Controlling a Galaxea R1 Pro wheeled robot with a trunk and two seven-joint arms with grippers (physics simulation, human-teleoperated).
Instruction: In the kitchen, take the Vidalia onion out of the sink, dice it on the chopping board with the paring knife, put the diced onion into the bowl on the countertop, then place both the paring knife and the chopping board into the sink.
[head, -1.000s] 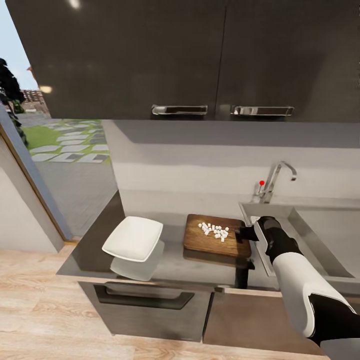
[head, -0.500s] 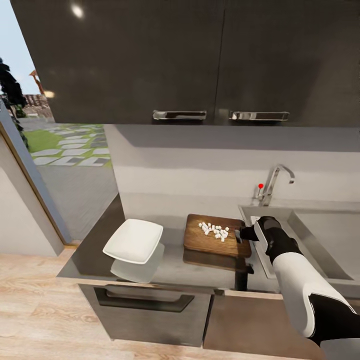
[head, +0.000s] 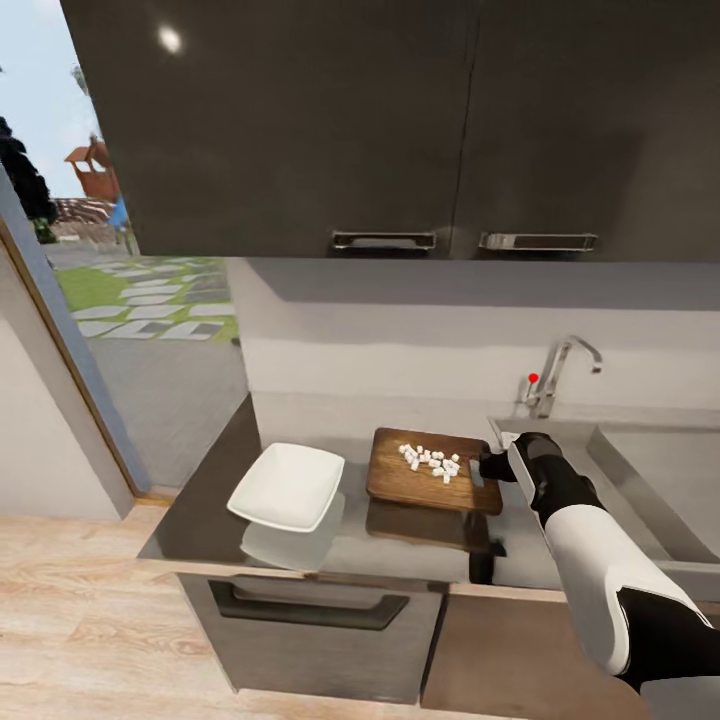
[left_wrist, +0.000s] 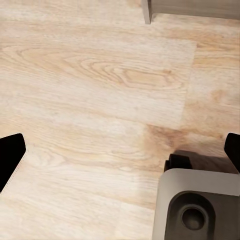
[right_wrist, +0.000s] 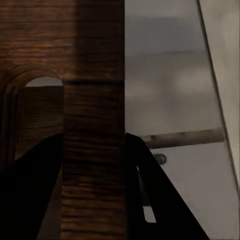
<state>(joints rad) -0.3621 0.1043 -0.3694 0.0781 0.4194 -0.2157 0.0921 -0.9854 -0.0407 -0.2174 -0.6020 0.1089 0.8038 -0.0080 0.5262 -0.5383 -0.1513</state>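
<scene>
Right gripper (head: 484, 467) is seen clamped on the short end of the chopping board (head: 420, 480), beside the handle hole; in the right wrist view the board's edge (right_wrist: 92, 150) is pinched between the 2 dark fingers. Such a grip is judged to suit lifting and tilting the board so that the diced onion (head: 432, 462), heaped on the board near the gripper, can be tipped into the bowl (head: 288, 487). That bowl is set on the countertop (head: 200, 500) just beside the board's far end, with nothing between them. Behind the arm lies the sink (head: 650, 480) with its tap (head: 560, 372). Left gripper (left_wrist: 120, 150) is held wide open over wooden floor (left_wrist: 90, 75).
</scene>
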